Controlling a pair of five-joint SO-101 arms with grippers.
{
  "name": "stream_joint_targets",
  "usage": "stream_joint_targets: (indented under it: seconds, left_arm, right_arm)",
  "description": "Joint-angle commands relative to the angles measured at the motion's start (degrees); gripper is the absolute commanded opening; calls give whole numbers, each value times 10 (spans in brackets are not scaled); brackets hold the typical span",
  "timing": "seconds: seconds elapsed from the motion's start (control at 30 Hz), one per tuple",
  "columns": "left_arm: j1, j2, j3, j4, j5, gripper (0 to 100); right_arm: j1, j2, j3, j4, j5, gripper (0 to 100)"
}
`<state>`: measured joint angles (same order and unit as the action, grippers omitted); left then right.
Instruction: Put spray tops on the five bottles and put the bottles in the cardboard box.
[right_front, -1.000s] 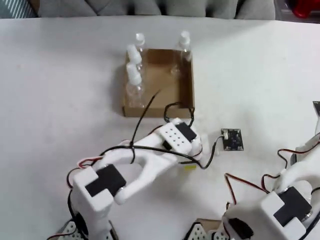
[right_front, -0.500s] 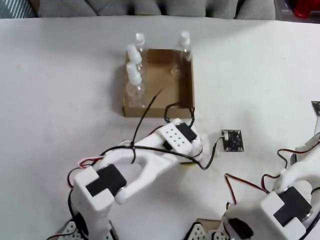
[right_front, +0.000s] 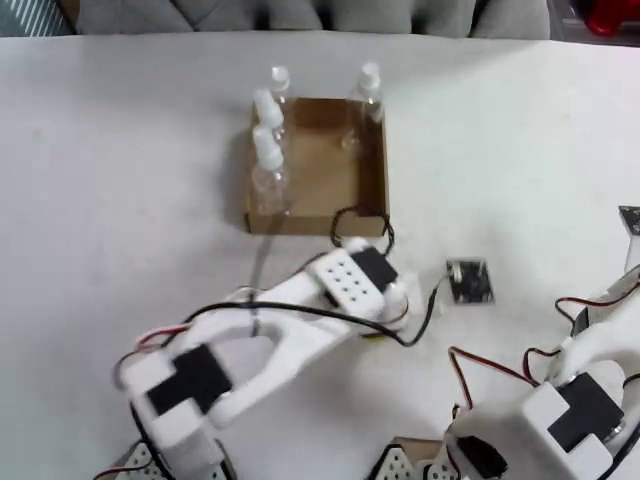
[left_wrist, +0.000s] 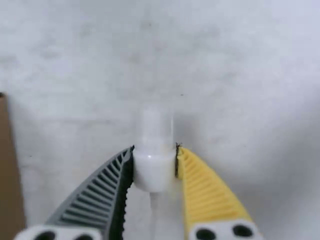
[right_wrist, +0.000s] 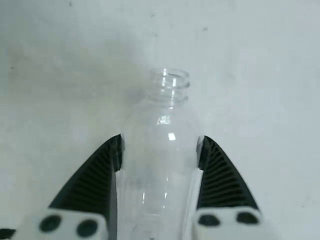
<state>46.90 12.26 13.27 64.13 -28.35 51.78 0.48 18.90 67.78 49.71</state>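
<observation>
The left claw (left_wrist: 153, 151) is clamped on a white spray top (left_wrist: 152, 172), gripping its collar, with the nozzle end pointing away over the pale desk (left_wrist: 240, 60). The right claw (right_wrist: 160, 141) is closed around a clear, uncapped bottle (right_wrist: 162, 115) whose threaded neck sticks out past the fingertips. Just beyond the left claw sits the cardboard box (right_front: 372, 170), holding what look like four capped clear bottles (right_front: 268, 165).

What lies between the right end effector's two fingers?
A clear bottle, neck open and uncapped, held in the right end effector; the right wrist view shows it.
</observation>
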Motion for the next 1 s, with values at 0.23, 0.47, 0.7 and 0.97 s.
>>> stream_joint_targets:
  seconds: [0.23, 0.47, 0.7, 0.97]
  left_arm:
    - [-141, -272, -4, 78, 114, 22]
    - [-175, -366, 12, 117, 183, 21]
    - [-204, -516, 126, 34, 185, 23]
    - [-315, -624, 182, -39, 301, 23]
  right_arm:
    - [-31, -90, -178, 276, 2, 17]
    - [-58, -235, -75, 285, 0, 17]
    - [-167, -367, 32, 261, -96, 17]
    - [-356, -475, 76, 191, -236, 18]
